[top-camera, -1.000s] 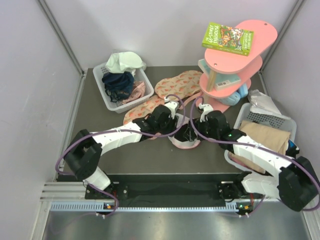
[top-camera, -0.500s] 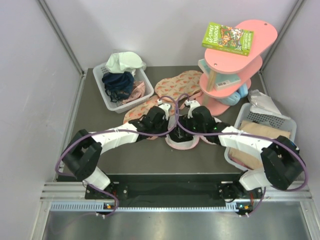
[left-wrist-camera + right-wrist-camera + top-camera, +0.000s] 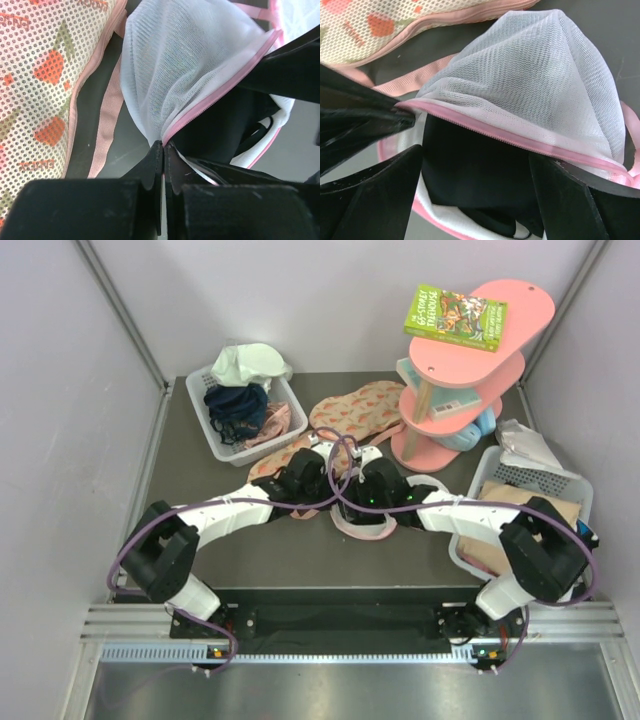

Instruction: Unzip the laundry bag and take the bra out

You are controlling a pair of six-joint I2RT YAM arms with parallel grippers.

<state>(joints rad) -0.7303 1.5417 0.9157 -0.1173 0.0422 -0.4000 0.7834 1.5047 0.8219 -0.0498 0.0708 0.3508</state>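
Observation:
The laundry bag (image 3: 535, 85) is a white mesh dome with a pink zip edge, and it gapes open along the zip. My left gripper (image 3: 164, 144) is shut on that pink edge and holds the mesh top (image 3: 175, 65) up. The black bra (image 3: 480, 170) lies inside the opening. My right gripper (image 3: 480, 187) is open, with one finger on each side of the bra at the mouth of the bag. In the top view both grippers, left (image 3: 330, 498) and right (image 3: 362, 502), meet over the bag (image 3: 362, 528) at the table's middle.
Flat pink fruit-print fabric pieces (image 3: 355, 410) lie just behind the bag. A white basket (image 3: 222, 448) of clothes stands at the back left. A pink tiered shelf (image 3: 470, 360) with a green book stands at the back right. Another basket (image 3: 520, 480) holds beige cloth at the right.
My left gripper has shut on the bag's zip edge. The right arm has swung left, and its open fingers have come to the bag's opening.

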